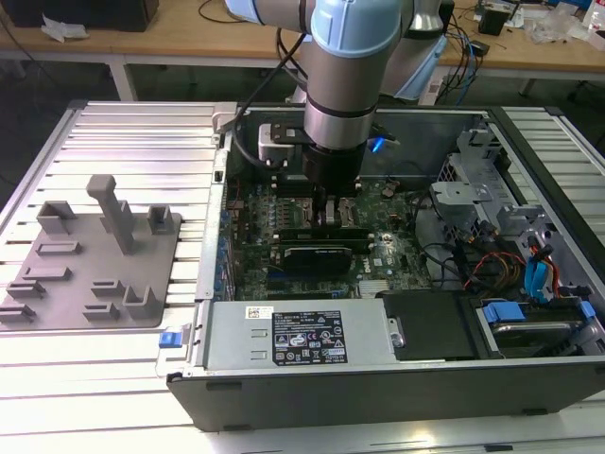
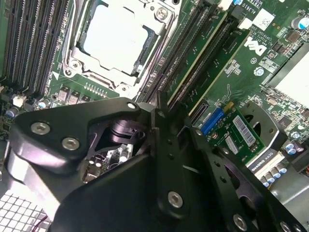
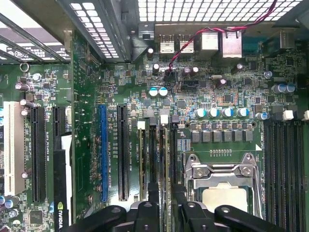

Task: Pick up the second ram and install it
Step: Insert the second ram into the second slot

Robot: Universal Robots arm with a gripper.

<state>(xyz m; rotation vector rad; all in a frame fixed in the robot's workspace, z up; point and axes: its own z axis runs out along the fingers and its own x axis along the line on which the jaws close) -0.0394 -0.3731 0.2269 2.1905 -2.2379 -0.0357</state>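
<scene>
the gripper (image 1: 337, 203) is down inside the computer case (image 1: 378, 378), over the memory slots (image 3: 159, 154) beside the processor socket (image 3: 224, 181). jaws are part open around the second ram (image 2: 200, 60), standing edge-on in its slot. pickup judged done; full seating cannot be confirmed. grey holder tray (image 1: 57, 284) on the desk.

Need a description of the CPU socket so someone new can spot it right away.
Inside the open PC case lies the green motherboard. On it, the CPU socket sits between two banks of memory slots. It is a square silver metal frame around a pale flat centre, while its neighbours are long, narrow and black.
</scene>
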